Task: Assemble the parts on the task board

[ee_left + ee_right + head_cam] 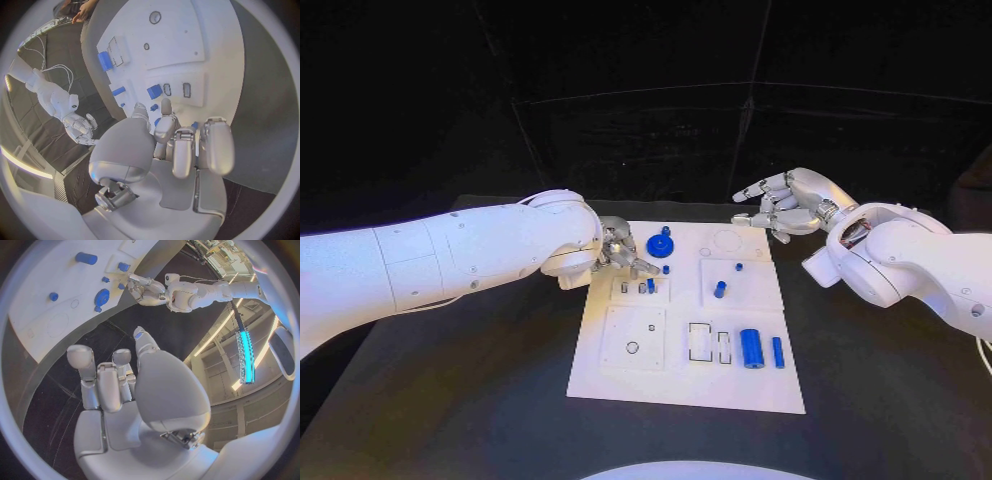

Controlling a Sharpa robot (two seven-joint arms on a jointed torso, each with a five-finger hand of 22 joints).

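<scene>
The white rectangular task board (687,380) lay in the middle of the black table (459,400), with its long axis running from the robot's edge toward the far edge. The silver left hand (620,254) was over the board's far left corner, its fingertips pointing down near a small blue peg (651,286) that stood among the little slots there, and the round blue gear-like part (661,243) was just beside it toward the far edge. Whether this hand pinched something I could not tell; the fingers were curled close together in the left wrist view, and the tips hid what was below them. The silver right hand (790,203) hung off the board, beyond its far right corner, with fingers apart and holding nothing. So the left hand was clearly the nearer one to the small pegs, and I judge the coming move would be a short descent on that corner. The large blue cylinder (751,348) and a thin blue pin (777,352) lay near the board's near right corner, their long axes parallel to the board's long side, well apart from both hands. The left wrist view showed the slots (177,89) beside the small blue block (154,91) closely, which the head view gave only small; the right wrist view showed the left hand (144,289) from the opposite side.
</scene>
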